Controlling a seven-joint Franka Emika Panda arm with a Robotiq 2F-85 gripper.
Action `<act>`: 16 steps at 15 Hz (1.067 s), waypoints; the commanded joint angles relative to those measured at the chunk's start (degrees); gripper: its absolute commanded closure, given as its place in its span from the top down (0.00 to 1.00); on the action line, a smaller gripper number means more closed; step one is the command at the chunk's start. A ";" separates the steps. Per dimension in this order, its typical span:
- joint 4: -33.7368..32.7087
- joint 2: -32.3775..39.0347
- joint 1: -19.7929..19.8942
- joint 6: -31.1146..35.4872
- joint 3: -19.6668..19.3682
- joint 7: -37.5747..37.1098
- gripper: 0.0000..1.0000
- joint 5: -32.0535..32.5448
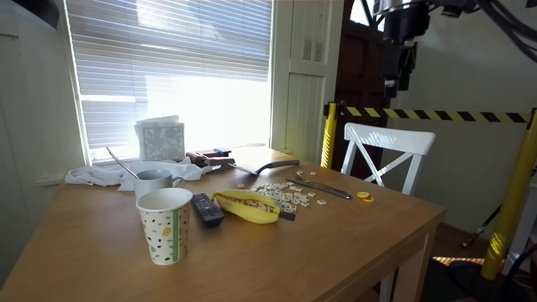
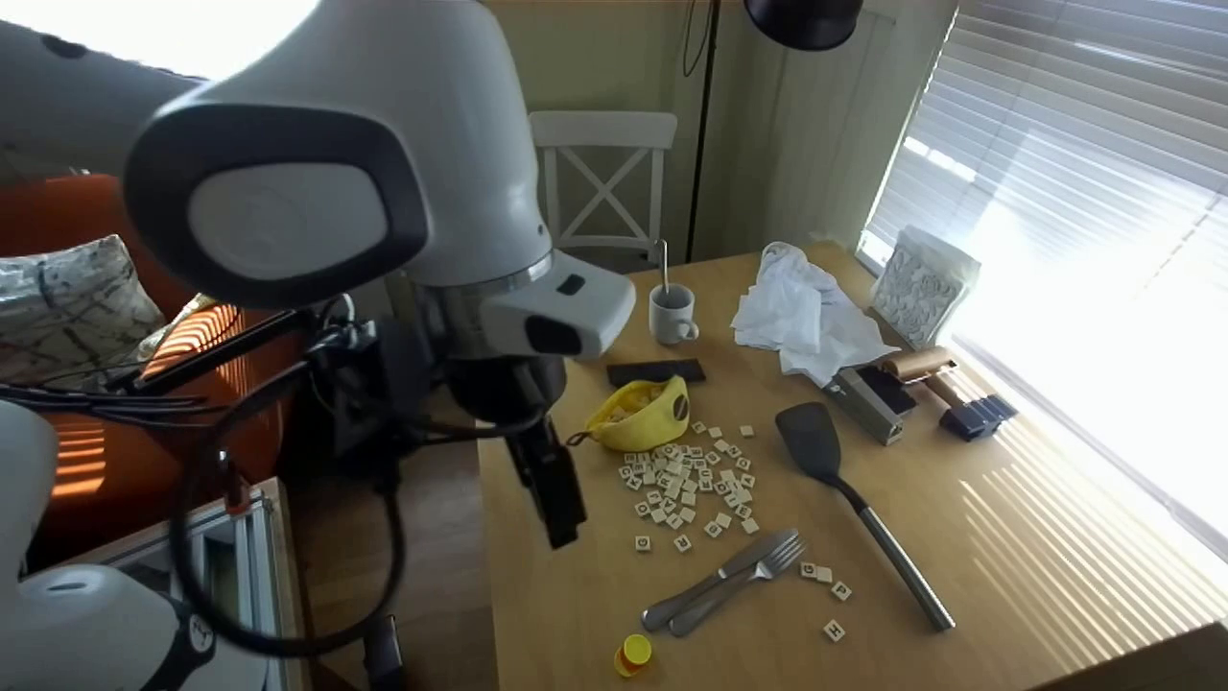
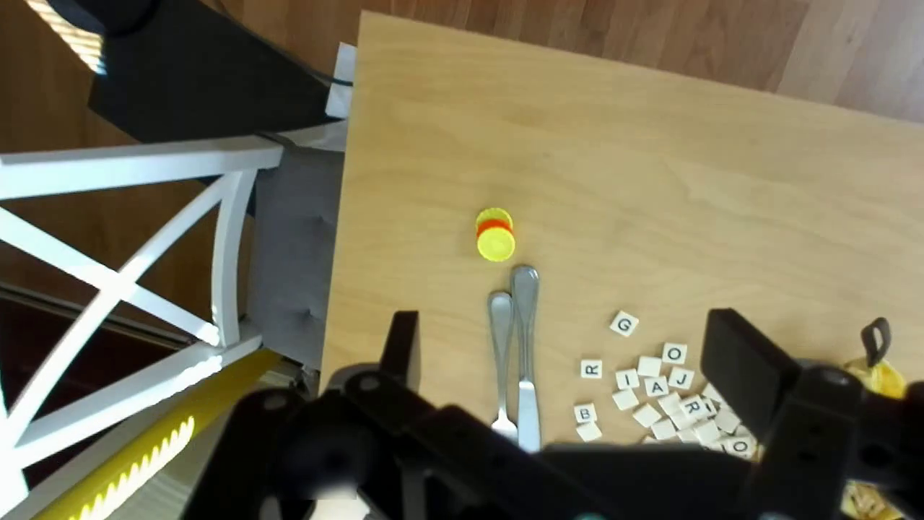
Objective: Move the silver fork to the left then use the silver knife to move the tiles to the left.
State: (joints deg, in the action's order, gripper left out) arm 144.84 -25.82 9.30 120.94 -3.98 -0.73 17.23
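The pincer (image 3: pixel 567 339) hangs high above the desk (image 3: pixel 650 180), its two fingers wide apart and holding nothing. Nearest below this gap, toward the finger at the left of the wrist view, lies the silver fork (image 3: pixel 501 325); just beside it, closer to the middle of the gap, is the silver knife (image 3: pixel 526 310), and I cannot tell whether the two handles touch. This closeness is, I think, the main danger: if the pincer comes down a little off, it may take both together or push the knife away. The handles are also slim and low, so the fingertips could meet the desk before they hold anything. Near the handle ends is a small yellow and orange piece (image 3: pixel 496 235), which a careless finger could knock. Farther, toward the opposite finger, are the tiles (image 3: pixel 656 386); later a narrow blade, badly tilted, may slide over them or let some escape. Beyond them the yellow banana pouch (image 2: pixel 643 432) could stop the push, if it goes that way. In the wrist view the pincer's own body covers the fork's tines, and the opposite finger hides some tiles; in an exterior view the handles (image 1: pixel 335 192) melt almost into one strip.
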 commanded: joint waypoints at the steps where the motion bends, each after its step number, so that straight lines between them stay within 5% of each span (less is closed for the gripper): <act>1: -7.94 14.25 -1.68 7.13 -3.00 3.03 1.00 -5.16; 5: -15.60 25.30 -3.68 9.32 -6.45 18.49 1.00 -21.78; 8: -20.43 31.84 -2.50 7.24 -4.97 27.78 1.00 -30.27; 16: -20.75 35.75 -0.78 9.39 -3.57 25.70 1.00 -27.75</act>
State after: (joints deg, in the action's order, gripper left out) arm 124.13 9.97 7.17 130.38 -8.93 25.24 -10.87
